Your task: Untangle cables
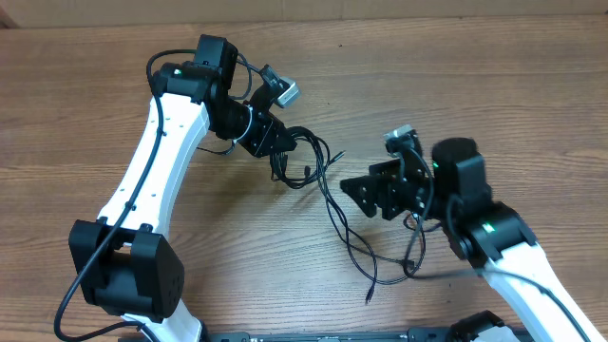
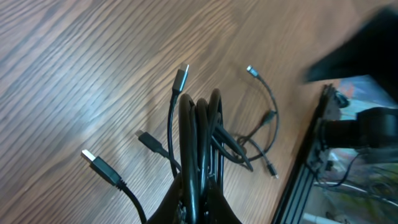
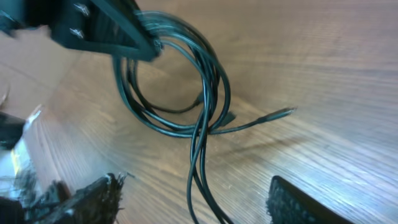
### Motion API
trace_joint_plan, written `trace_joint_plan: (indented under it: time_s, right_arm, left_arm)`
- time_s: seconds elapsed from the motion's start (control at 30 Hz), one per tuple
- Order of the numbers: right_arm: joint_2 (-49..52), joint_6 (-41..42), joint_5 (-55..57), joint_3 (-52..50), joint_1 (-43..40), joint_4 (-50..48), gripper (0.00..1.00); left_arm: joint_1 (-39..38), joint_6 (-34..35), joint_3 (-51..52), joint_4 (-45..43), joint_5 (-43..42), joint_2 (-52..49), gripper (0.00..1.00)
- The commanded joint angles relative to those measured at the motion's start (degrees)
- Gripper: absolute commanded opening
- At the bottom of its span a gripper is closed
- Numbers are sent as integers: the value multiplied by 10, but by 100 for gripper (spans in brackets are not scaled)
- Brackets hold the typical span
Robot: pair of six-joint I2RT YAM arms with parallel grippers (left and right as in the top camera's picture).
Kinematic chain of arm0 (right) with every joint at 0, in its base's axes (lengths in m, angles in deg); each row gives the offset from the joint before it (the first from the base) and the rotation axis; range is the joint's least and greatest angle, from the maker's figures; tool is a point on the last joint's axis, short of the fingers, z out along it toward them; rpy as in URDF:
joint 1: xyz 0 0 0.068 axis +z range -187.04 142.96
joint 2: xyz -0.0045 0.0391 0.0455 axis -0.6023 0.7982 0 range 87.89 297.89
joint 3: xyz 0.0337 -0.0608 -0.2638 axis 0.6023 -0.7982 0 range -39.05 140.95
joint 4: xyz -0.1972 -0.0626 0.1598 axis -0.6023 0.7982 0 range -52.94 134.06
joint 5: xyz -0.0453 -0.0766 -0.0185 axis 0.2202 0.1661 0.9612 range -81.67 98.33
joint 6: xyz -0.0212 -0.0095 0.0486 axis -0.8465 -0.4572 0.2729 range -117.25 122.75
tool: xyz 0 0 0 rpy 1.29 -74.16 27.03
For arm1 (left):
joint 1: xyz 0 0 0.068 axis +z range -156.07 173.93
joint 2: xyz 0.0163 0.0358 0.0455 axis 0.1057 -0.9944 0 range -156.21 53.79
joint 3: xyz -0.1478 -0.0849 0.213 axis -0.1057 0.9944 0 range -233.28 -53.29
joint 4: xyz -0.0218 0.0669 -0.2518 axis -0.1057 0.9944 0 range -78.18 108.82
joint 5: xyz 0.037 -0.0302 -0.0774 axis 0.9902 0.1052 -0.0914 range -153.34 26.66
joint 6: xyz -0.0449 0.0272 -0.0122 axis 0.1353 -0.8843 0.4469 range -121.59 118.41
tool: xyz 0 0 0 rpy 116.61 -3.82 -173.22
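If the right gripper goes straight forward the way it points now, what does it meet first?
Probably the thin black cable strands running just ahead of the right gripper; behind them, the looped bundle in the left gripper. Depth is uncertain.

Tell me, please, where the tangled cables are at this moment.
Overhead, the cables lie at the middle of the table: the coiled part is clamped in the left gripper, and loose strands trail toward the open right gripper.
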Motion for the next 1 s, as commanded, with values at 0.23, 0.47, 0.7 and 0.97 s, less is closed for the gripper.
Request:
trace_joint_plan:
  time_s: [0.23,0.47,0.7,0.97]
  right_arm:
    - [132,-2,-150,5,-3,-69,81]
    - [158,-2,-158,5,10,-61,36]
    - [156,9,-170,6,36,-70,4]
    - [95,88,-177,17,31,-75,4]
  left_arm:
    - [2,-24,0,-13,-127,1,4]
    - [3,-23,0,-40,-149,1,4]
    - [2,-24,0,-55,-144,1,4]
    - [1,-38,0,-50,-47,1,4]
